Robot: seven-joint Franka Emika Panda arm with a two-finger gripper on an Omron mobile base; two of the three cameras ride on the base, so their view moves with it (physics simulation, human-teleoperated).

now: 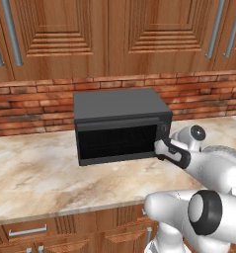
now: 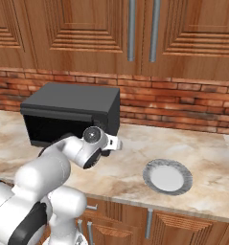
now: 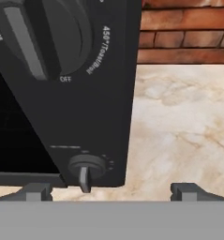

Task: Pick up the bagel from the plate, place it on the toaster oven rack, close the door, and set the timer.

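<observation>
Jaws spread wide and empty, our gripper [image 3: 111, 190] hovers right at the toaster oven's [image 1: 120, 106] control panel, the small timer knob [image 3: 86, 168] just ahead and left of center between the fingertips. The door [image 1: 117, 141] looks shut, the plate [image 2: 167, 177] sits bare. Open counter [image 3: 188, 126] to our right, oven wall tight left.

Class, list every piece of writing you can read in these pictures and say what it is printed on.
"450°/Toast/Broil": white print beside the large round black upper knob on the black toaster oven's control panel.
"OFF": below that same knob.
Partial white letters at the far left edge: cut off, unreadable.
Tick marks around the small black lower knob: too small to read.
</observation>
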